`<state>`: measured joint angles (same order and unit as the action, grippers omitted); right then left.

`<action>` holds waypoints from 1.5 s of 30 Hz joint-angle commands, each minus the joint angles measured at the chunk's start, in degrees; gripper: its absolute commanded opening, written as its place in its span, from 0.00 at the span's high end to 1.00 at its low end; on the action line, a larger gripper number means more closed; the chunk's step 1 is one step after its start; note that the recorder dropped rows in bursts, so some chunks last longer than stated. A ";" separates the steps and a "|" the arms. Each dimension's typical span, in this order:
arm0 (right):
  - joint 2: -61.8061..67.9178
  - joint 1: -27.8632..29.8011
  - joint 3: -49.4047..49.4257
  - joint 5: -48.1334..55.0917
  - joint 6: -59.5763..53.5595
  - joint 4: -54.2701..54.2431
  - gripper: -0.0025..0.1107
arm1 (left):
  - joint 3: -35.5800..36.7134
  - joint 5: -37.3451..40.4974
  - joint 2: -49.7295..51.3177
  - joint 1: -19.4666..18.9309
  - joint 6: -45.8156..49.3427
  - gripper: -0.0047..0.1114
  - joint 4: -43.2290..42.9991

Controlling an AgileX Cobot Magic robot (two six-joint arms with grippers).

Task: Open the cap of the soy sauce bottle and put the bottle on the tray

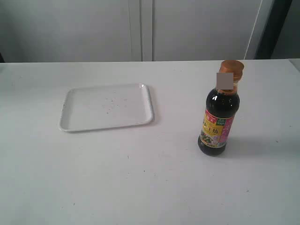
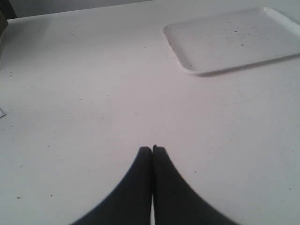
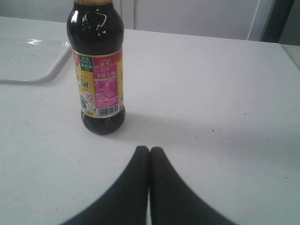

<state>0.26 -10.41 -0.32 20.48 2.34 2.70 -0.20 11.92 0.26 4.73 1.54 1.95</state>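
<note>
The soy sauce bottle [image 1: 218,117] stands upright on the white table at the right, dark liquid inside, yellow and pink label. Its copper-orange cap [image 1: 232,67] sits down on the neck. The right wrist view shows the bottle [image 3: 96,70] a short way beyond my right gripper [image 3: 149,149], whose black fingers are pressed together, holding nothing. The white tray [image 1: 108,107] lies flat at the centre left, apart from the bottle. My left gripper [image 2: 152,149] is shut over bare table, with the tray [image 2: 234,40] farther off. Neither arm appears in the exterior view.
The white table [image 1: 140,178] stretches around both objects. Pale cabinet doors [image 1: 140,28] run behind its far edge. A dark vertical strip [image 1: 276,28] stands at the back right corner.
</note>
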 commanded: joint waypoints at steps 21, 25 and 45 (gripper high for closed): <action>-0.26 0.21 0.32 -0.54 0.02 0.16 0.98 | 0.20 -20.29 -0.26 0.73 -9.76 0.96 0.58; -0.26 0.21 0.32 -0.54 0.02 0.16 0.98 | -1.46 -22.89 -0.26 1.51 -9.92 0.96 0.58; -0.26 0.21 0.32 -0.54 0.02 0.16 0.98 | -23.16 -24.31 26.54 1.72 -10.90 0.96 -3.08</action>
<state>0.26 -10.41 -0.32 20.48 2.34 2.70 -20.78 -11.79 23.16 6.05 -8.68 -0.30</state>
